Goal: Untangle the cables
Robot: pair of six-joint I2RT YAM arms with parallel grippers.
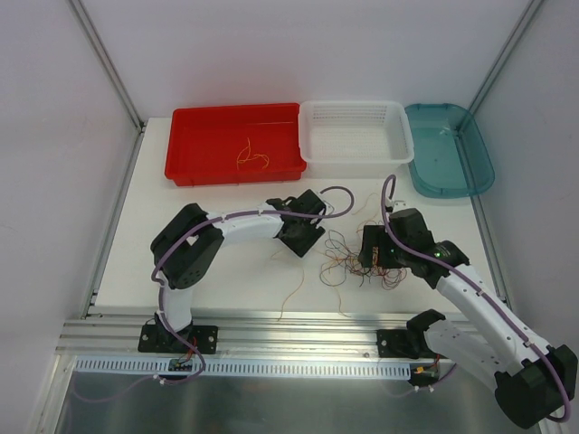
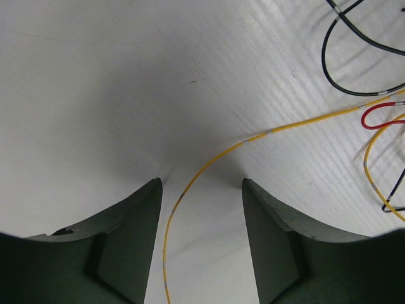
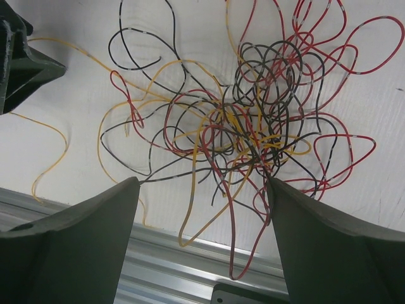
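Singling-out step: left gripper [image 2: 201,183] spread astride yellow cable [image 2: 240,142], lower centre; right gripper [image 3: 202,182] spread above tangle [image 3: 253,139]; next needs a clean pinch

Glossy plastic-sheathed cables [image 3: 253,144] on a matt table [image 2: 95,76].

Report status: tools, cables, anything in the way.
Left tool open, straddling one yellow strand, not gripping. Right tool open over tangle. One loose cable in red bin. Nothing blocking.

White table [image 1: 244,280] with tangled cables [image 1: 348,258] mid-front; red bin [image 1: 226,172], white basket [image 1: 353,156], teal tray [image 1: 452,167] along back edge.
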